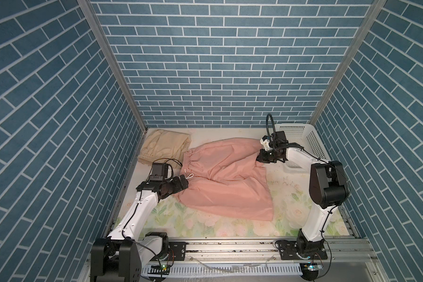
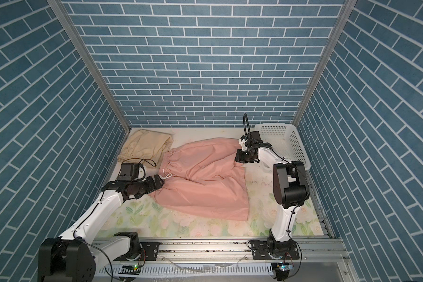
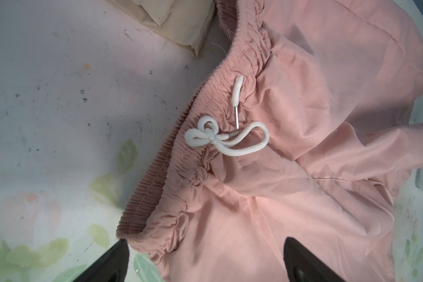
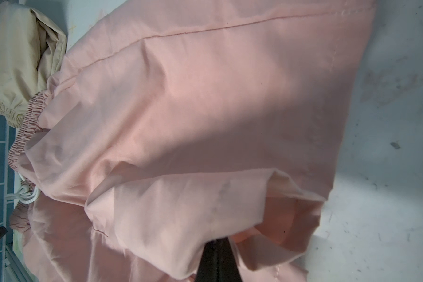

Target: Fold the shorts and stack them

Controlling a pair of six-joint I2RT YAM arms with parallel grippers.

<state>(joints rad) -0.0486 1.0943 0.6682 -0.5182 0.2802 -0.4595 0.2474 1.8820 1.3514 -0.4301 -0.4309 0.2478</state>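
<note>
Pink shorts [image 1: 225,175] spread across the flower-printed desk [image 1: 230,227], drawstring side up. Gathered waistband toward the left arm, both wide legs toward the right arm, creased at the crotch.

White drawstring [image 3: 220,141] tied in a loose bow at the middle of that waistband, one metal-tipped end lying free beside the knot.

Beige shorts [image 1: 161,146] folded into a compact bundle just beyond the far end of the pink shorts' waistband, touching it.

White perforated basket [image 1: 300,136] beyond the pink shorts' far leg, near its hem, on the right arm's side.

Left gripper [image 3: 205,241] spread wide at the near corner of the pink shorts' waistband. One finger over bare desk just outside the band, the other over pink cloth. Contact with the cloth not clear from the wrist view or from either top view.

Right gripper [image 4: 216,240] closed tight, fingers pressed together, pinching the hem of the pink shorts' far leg. Hem bunched and folded back around the fingertips.
</note>
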